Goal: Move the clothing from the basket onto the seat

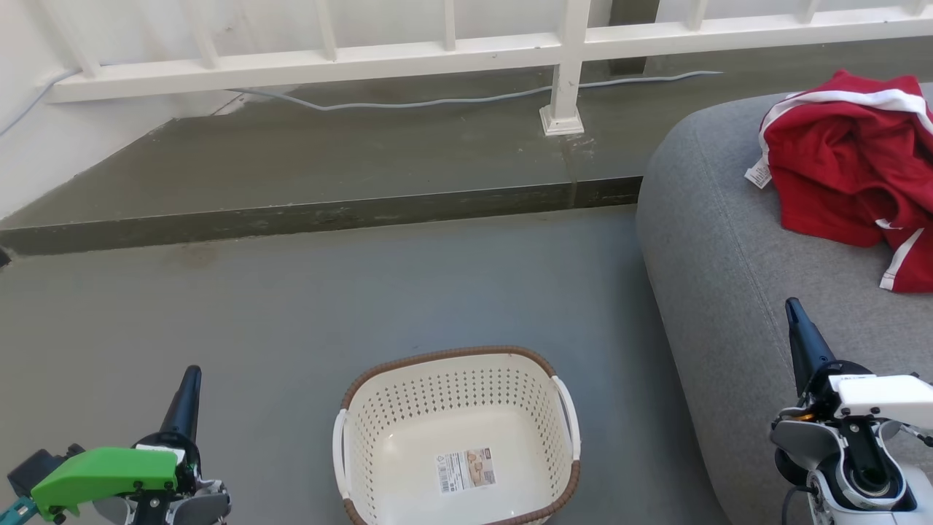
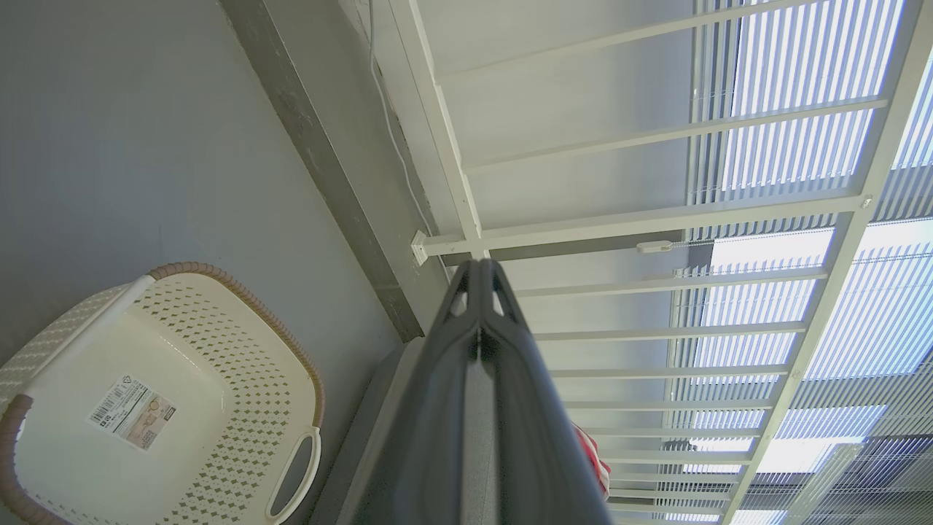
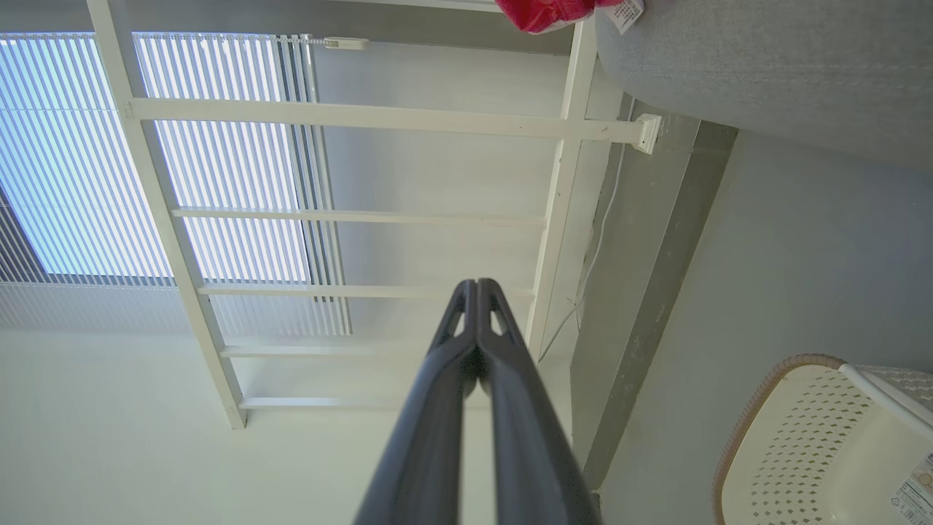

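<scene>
Both end effectors sit low and close to the robot's head. The left end effector (image 1: 189, 383) hangs over the grey floor (image 1: 408, 292), a little way to the left of the basket (image 1: 446, 355). The right end effector (image 1: 798, 324) hangs over the near edge of the seat (image 1: 714, 240).

The basket stands upright on the floor, close to the seat. That spot makes sense, because an arm can lift things from one to the other in a short swing. A paper label (image 1: 466, 469) is stuck on its bottom. No red cloth can be seen inside it.

The clothing (image 1: 845, 153) lies in a soft, crumpled red heap on top of the seat, at the far right. White stripes run along its edges, and a small white tag (image 1: 758, 173) hangs off the left side. How many pieces are in the heap cannot be told. It rests where the job wants it, so the job looks done or very nearly done.

Each end effector has its two dark fingers pressed tight together. Nothing is pinched between them, and they touch nothing. Both wrist views show the tips meeting in the air, pointing toward the white railing (image 1: 510, 47). The arms look like they are at rest, with nothing more to grab.
</scene>
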